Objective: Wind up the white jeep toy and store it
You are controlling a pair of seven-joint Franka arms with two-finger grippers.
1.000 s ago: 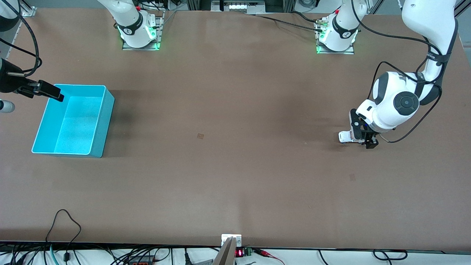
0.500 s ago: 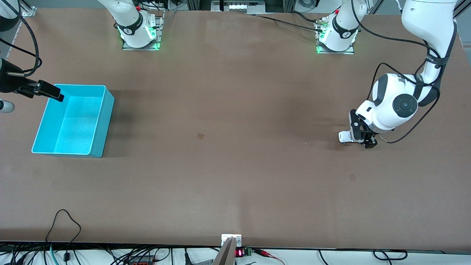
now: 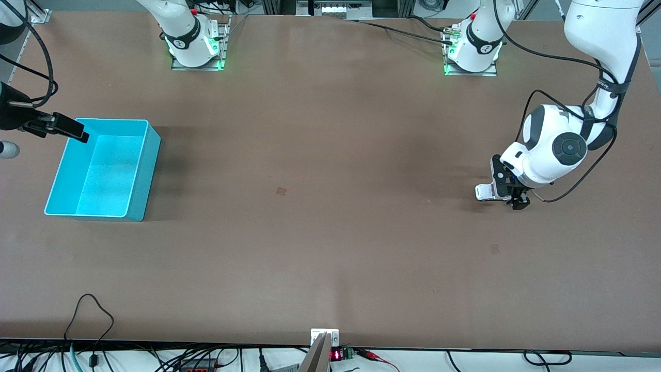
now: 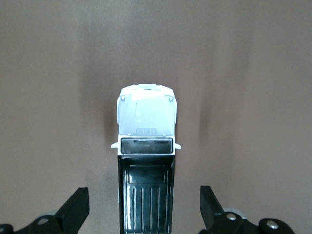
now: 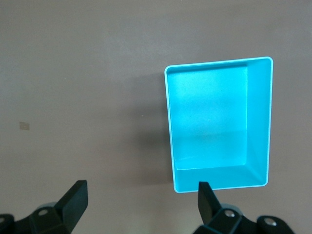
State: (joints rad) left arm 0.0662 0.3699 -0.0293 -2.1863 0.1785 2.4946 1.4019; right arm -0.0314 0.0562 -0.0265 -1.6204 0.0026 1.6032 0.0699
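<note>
**Left tool set to pinch the jeep**

At the left arm's end of the counter, the white jeep toy stands on its wheels with the left tool low over it, fingers spread to either side of the body and not touching. The step in hand looks like the first grasp. Next, I judge, the fingers must press in on the flanks squarely, so the car can be drawn back to wind it. The right tool, also spread and holding nothing, waits over the counter just beside the teal bin, which is bare inside.

Count: one jeep, one bin, two tools.
</note>
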